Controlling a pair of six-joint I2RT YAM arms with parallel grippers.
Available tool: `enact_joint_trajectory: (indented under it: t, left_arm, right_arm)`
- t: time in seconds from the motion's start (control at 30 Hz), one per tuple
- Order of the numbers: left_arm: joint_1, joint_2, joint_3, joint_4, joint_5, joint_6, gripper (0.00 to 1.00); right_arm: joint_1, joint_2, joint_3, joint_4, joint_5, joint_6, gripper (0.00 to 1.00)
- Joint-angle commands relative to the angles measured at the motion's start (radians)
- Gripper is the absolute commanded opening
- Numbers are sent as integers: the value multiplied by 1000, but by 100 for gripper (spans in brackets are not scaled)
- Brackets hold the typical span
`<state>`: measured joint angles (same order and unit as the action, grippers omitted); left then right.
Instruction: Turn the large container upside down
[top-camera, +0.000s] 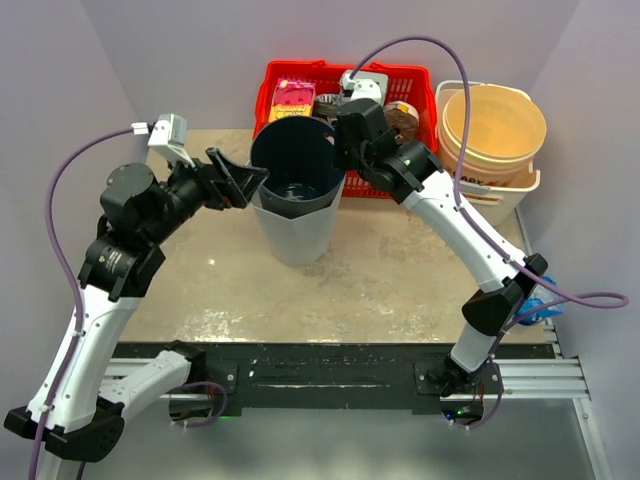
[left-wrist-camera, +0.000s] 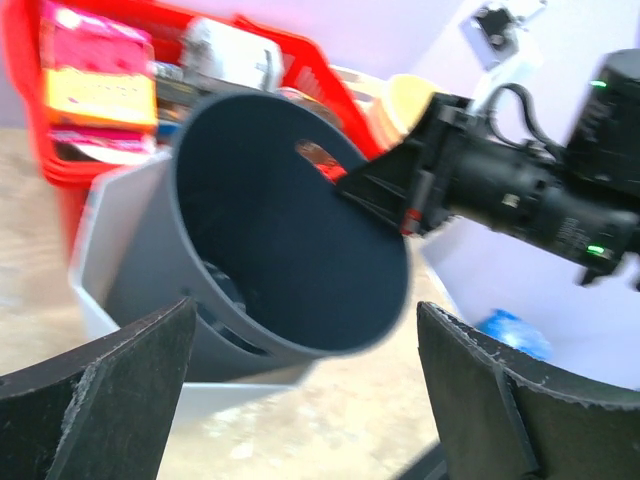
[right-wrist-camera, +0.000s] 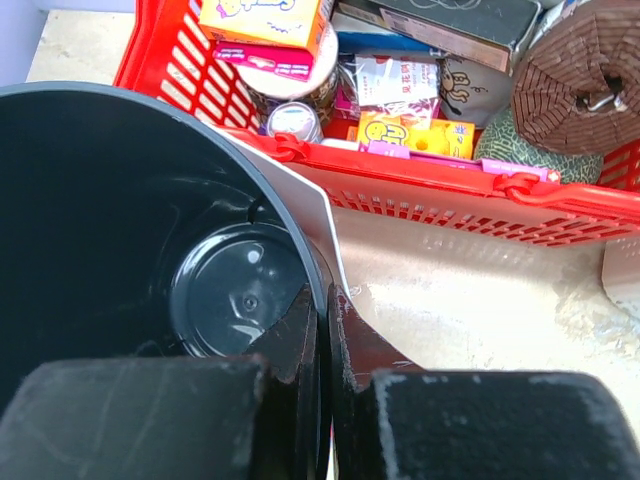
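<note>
Large dark round plastic container (top-camera: 292, 150) standing mouth up, nested in a pale grey tapered bin (top-camera: 295, 235) on the beige surface (top-camera: 380, 270), directly between the two sets of jaws. Right jaws pinched almost closed on the container's rim, one finger inside the dark wall and one outside; in the right wrist view the pale bin's thin edge runs down into the same pinch. Down past the inner finger, the container's round ribbed bottom. Left jaws spread wide at the opposite side of the rim, holding nothing. In the left wrist view the dark wall lies straight ahead, centred in the gap and clear of both fingers. From above, the upper fingertip sits right at the rim, contact impossible to judge. Just beyond the right jaws, a red plastic mesh basket (top-camera: 415, 80) packed with boxes and packets. Off to the outer side of the right jaws, a beige round bucket (top-camera: 500, 100) stacked in a white tub (top-camera: 520, 190).
</note>
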<state>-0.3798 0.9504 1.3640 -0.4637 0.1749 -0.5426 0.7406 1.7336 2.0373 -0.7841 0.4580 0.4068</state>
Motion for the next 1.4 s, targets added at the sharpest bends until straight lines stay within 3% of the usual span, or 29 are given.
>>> enact_joint_trajectory:
  t: [0.0, 0.2, 0.3, 0.83, 1.37]
  left_arm:
    - [7, -35, -97, 144, 159, -164, 95]
    - [7, -44, -227, 285, 239, -258, 94]
    - [9, -67, -264, 309, 207, -275, 94]
    - [124, -101, -503, 585, 301, -499, 92]
    - [136, -90, -580, 807, 337, -609, 90]
  right_arm:
    - [-6, -65, -25, 115, 39, 69, 0]
    - [-6, -69, -42, 123, 28, 78, 0]
    - [-7, -74, -54, 132, 21, 79, 0]
    - [-17, -91, -101, 158, -13, 84, 0]
    - [-18, -129, -172, 189, -47, 93, 0]
